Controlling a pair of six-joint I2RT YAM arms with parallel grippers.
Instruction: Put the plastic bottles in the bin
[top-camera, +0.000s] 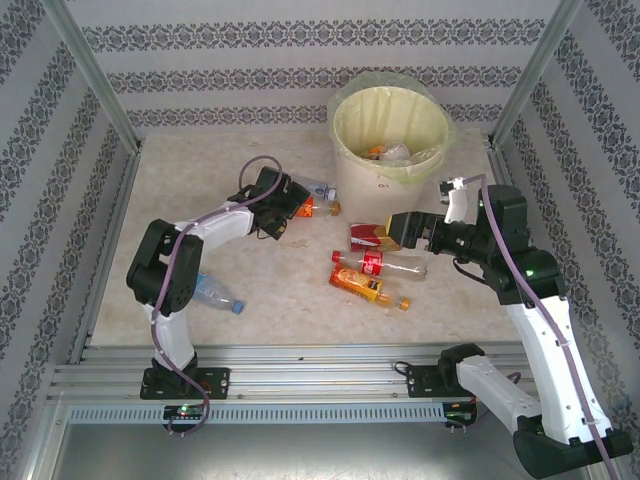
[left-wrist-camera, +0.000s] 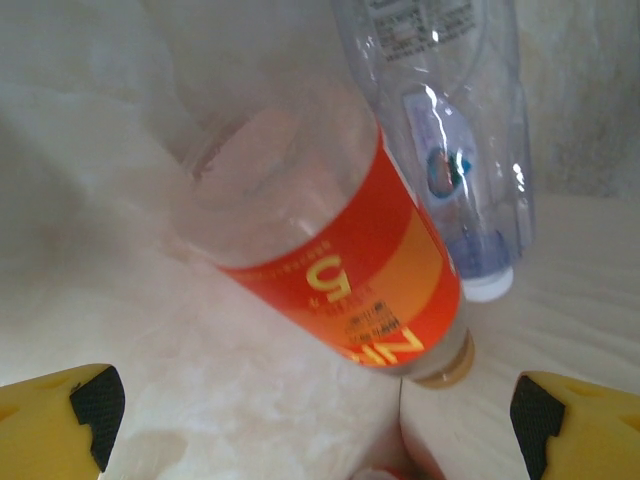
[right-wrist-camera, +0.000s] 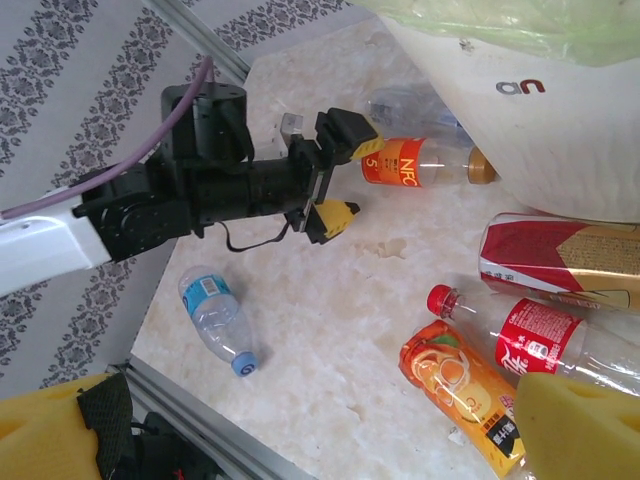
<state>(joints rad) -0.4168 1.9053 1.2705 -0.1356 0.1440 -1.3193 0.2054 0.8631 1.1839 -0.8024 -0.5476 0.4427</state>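
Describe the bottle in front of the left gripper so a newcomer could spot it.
Start at the cream-white bin at the table's far side. Two bottles lie at its left foot. Yours is the orange-labelled bottle with a tan cap; its neighbour has a blue-and-white label.

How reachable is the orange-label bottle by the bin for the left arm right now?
Probably yes: the left arm has its open jaws right at the orange-label bottle, nothing between; a clear bottle lies close beside it.
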